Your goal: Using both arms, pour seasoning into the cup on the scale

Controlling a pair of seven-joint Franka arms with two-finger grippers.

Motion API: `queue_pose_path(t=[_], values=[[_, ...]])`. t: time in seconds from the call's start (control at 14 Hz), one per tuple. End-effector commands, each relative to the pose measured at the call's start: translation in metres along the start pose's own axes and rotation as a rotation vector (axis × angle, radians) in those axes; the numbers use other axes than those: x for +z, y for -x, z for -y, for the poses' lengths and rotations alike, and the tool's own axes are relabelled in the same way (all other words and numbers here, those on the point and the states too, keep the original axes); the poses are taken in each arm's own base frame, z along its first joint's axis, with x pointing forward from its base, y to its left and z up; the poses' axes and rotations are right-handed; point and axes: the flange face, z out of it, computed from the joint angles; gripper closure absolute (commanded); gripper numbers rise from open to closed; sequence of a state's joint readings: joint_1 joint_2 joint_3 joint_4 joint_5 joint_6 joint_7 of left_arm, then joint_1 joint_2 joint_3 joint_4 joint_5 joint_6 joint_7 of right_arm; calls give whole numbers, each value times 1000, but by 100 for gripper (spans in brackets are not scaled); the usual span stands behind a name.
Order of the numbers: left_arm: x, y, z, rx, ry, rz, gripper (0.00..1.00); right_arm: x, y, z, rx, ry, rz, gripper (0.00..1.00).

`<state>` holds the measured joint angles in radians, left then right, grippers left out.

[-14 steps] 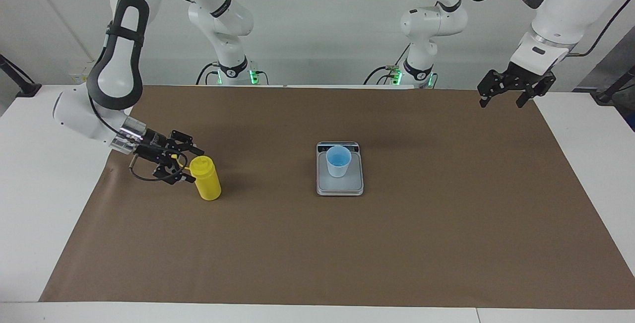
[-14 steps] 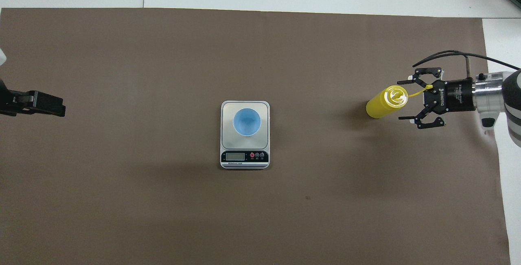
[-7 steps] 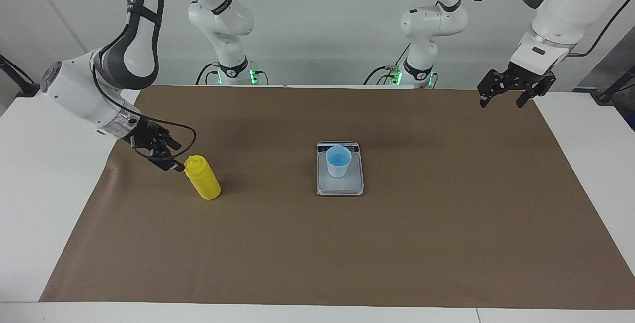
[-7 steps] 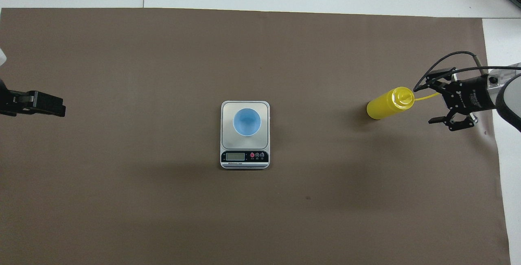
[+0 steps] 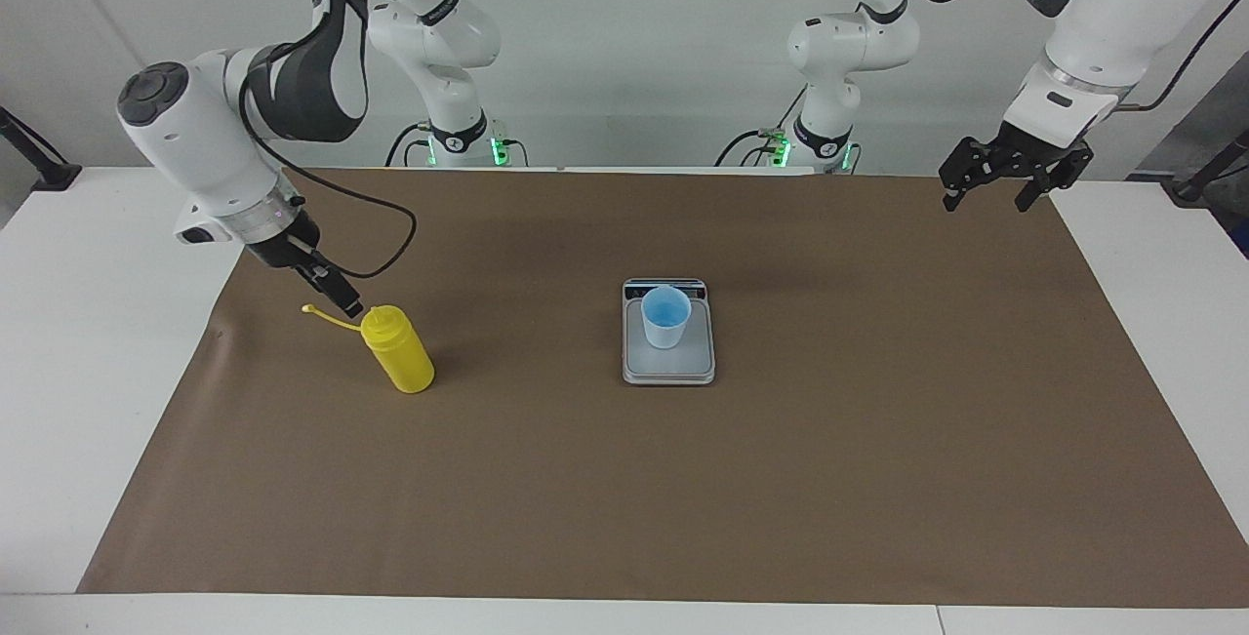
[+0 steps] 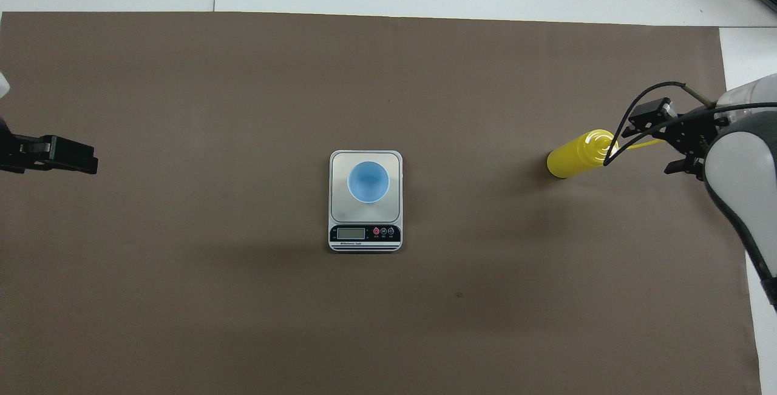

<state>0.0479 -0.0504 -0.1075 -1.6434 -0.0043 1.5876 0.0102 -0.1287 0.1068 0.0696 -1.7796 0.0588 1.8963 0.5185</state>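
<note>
The yellow seasoning bottle (image 5: 400,354) stands on the brown mat toward the right arm's end of the table. Its cap strap (image 5: 322,315) sticks out sideways from the top. It also shows in the overhead view (image 6: 573,157). My right gripper (image 5: 346,306) points down just beside the bottle's top, over the strap, open and holding nothing; it shows in the overhead view (image 6: 658,140) too. The light blue cup (image 5: 665,316) stands on the silver-grey scale (image 5: 668,370) at mid table, also seen from overhead, cup (image 6: 368,181) on scale (image 6: 340,161). My left gripper (image 5: 986,198) waits, open, raised over the mat's side edge.
The brown mat (image 5: 624,498) covers most of the white table (image 5: 98,342). The scale's dark display strip (image 6: 364,234) faces the robots. The right arm's black cable (image 5: 390,235) loops above the bottle.
My right arm has swung up and its gripper has turned from level to pointing down, drawing back off the bottle's top. The cap strap now sticks out sideways. The left arm has not moved.
</note>
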Motion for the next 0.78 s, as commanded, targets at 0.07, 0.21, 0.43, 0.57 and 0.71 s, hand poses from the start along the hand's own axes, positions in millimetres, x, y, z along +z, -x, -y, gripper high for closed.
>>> queue_pose_path(t=[0.07,0.21,0.43,0.57,0.71], values=[[-1,8,2,-15,-2,9,0,-37,19,17,-208,5,-120,0],[-2,9,2,-15,-3,7,0,-60,24,19,-310,1,-147,0],[-1,8,2,-15,-2,9,0,-92,36,20,-336,-3,-163,0],[-2,9,2,-15,-3,7,0,-119,39,21,-335,8,-137,0],[-1,8,2,-15,-2,9,0,-136,40,21,-338,33,-120,0]])
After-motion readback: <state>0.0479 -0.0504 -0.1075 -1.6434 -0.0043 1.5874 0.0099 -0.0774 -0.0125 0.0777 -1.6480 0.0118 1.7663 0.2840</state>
